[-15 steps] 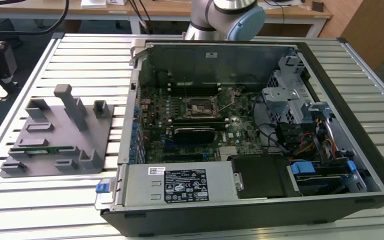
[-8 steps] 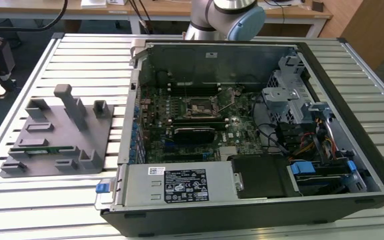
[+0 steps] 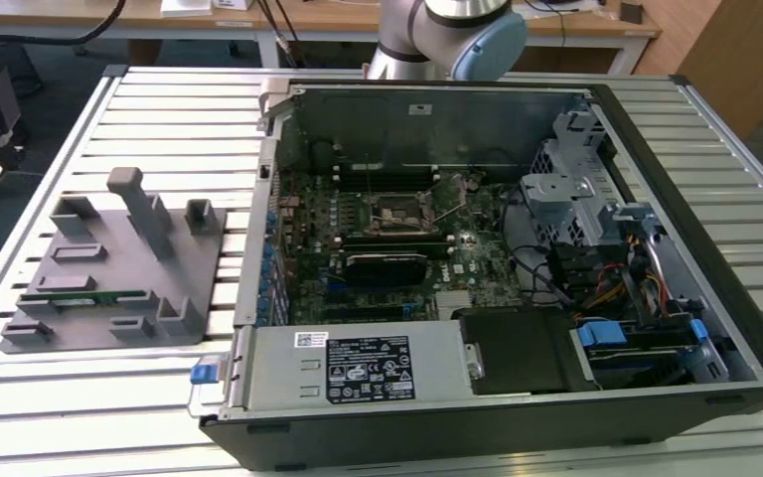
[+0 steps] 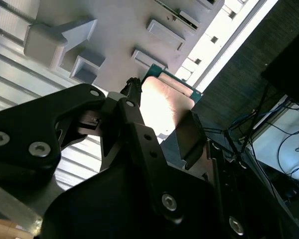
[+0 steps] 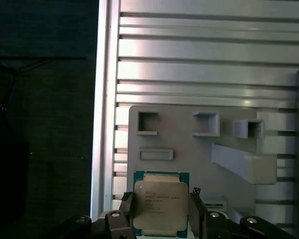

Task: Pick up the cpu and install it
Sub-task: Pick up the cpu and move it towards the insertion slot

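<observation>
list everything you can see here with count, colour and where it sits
cpu: one, silvery top with a green edge, between the gripper's fingers above the tray
memory stick: one, green, lying on the tray
tray: one, grey, with raised blocks, on the table at the exterior view's left
computer case: one, black and silver, lying open on the table
motherboard: one, green, inside the computer case
socket frame: one, black and metal, on the motherboard
power supply: one, silver with a label, at the case's near edge
table: one, silver, slatted
arm: one, silver and pale blue, behind the case
gripper: one, black, shut on the cpu
</observation>
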You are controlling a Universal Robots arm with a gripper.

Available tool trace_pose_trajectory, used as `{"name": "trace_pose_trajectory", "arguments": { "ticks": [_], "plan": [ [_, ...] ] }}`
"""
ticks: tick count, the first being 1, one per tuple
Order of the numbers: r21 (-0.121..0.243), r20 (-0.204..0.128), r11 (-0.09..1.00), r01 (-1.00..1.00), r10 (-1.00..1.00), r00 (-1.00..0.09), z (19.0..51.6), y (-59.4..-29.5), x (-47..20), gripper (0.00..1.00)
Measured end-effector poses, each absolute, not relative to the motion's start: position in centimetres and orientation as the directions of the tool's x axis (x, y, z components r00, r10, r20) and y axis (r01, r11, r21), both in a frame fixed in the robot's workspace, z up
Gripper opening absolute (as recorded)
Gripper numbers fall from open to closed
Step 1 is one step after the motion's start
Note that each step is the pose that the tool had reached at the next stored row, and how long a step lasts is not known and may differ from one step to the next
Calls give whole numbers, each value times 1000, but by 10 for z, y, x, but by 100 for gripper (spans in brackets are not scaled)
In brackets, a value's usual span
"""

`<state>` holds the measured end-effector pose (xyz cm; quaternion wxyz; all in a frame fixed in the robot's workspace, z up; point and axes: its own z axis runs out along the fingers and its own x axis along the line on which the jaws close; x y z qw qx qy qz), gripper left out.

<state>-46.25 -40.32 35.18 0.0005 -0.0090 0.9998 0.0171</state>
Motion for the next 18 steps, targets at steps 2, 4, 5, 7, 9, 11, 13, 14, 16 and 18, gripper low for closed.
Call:
{"name": "trace_pose_trajectory", "arguments": {
  "ticks": [2,4,5,7,9,11,13,14,16,18],
  "plan": [
    [34,-1,999,-18,-18,-1000,356,-403,-462,53],
    [34,-1,999,-18,-18,-1000,361,-403,-462,53],
    [34,-1,999,-18,-18,-1000,364,-403,-462,53],
    [34,-1,999,-18,-18,-1000,370,-402,-462,53],
    [34,-1,999,-18,-18,-1000,376,-402,-462,53],
    [34,-1,999,-18,-18,-1000,382,-402,-462,53],
    [34,-1,999,-18,-18,-1000,388,-401,-462,53],
    [34,-1,999,-18,-18,-1000,391,-401,-462,53],
    [34,-1,999,-18,-18,-1000,397,-401,-462,53],
    [34,-1,999,-18,-18,-1000,404,-400,-462,53]
  ]
}}
